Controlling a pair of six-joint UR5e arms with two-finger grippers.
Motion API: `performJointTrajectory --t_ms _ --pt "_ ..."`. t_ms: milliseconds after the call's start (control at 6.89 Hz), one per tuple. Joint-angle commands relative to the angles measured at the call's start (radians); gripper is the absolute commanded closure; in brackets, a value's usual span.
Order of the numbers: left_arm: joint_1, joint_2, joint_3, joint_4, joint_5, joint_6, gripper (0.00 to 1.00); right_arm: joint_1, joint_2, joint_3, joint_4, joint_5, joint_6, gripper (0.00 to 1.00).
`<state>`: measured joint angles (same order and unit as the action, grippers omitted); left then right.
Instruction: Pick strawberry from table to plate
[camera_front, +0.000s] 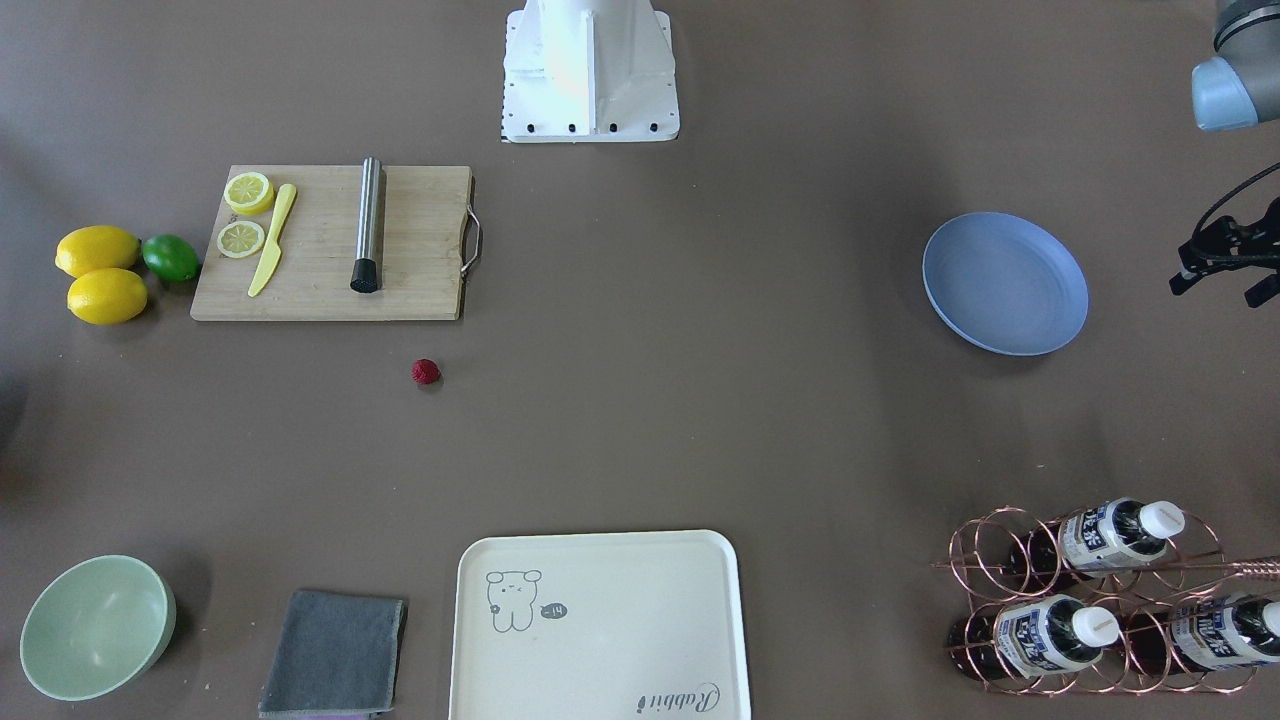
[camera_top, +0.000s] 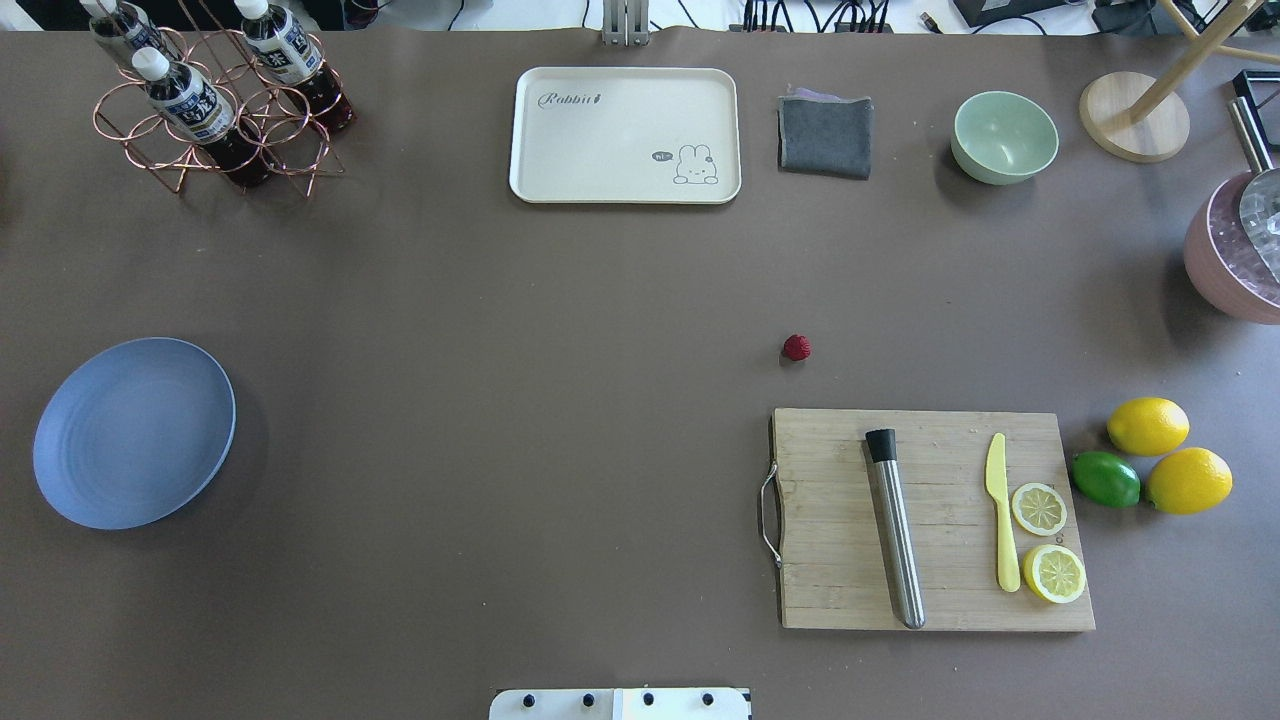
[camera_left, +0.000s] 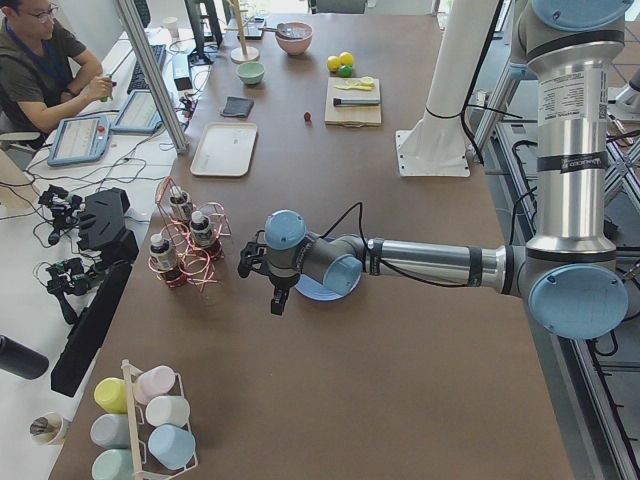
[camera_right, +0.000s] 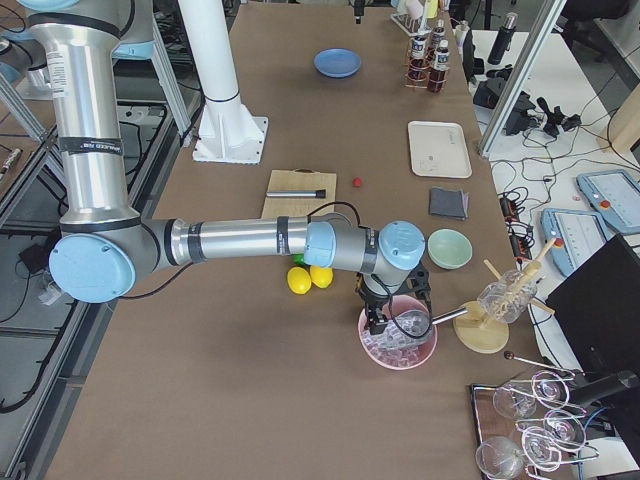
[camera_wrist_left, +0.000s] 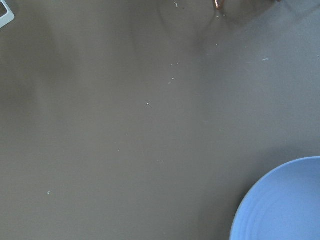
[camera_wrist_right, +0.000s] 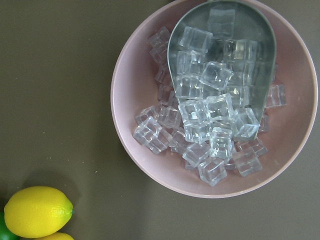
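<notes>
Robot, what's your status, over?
Left gripper open, beside plate. Right gripper above ice bowl, open. Strawberry on table, untouched. Nothing blocks it.

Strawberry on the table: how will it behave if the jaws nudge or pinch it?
Probably rolls if nudged: the strawberry is small and roundish, lying free on the flat table, touching nothing. Likely light, being far smaller than the lemons. Its bumpy surface may help grip; softness can't be judged here.
</notes>
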<state>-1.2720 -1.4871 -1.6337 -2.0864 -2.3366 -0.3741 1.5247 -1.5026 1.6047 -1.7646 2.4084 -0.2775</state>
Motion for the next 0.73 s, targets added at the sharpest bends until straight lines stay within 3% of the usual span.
performJointTrajectory --t_ms 0,145,435,581 --pt "0.104 -0.018 0.162 -0.264 0.026 -0.137 0.04 -0.004 0.001 0.004 0.019 0.032 0.001 0.00" --pt "0.185 -0.022 0.185 -0.359 0.080 -0.240 0.05 -0.015 -0.001 -0.002 0.075 0.049 0.007 0.00" --pt "0.247 -0.021 0.187 -0.403 0.106 -0.298 0.13 -0.023 -0.001 -0.003 0.088 0.049 0.032 0.00" --pt "0.247 -0.013 0.183 -0.409 0.106 -0.298 0.34 -0.024 -0.002 -0.003 0.088 0.049 0.032 0.00"
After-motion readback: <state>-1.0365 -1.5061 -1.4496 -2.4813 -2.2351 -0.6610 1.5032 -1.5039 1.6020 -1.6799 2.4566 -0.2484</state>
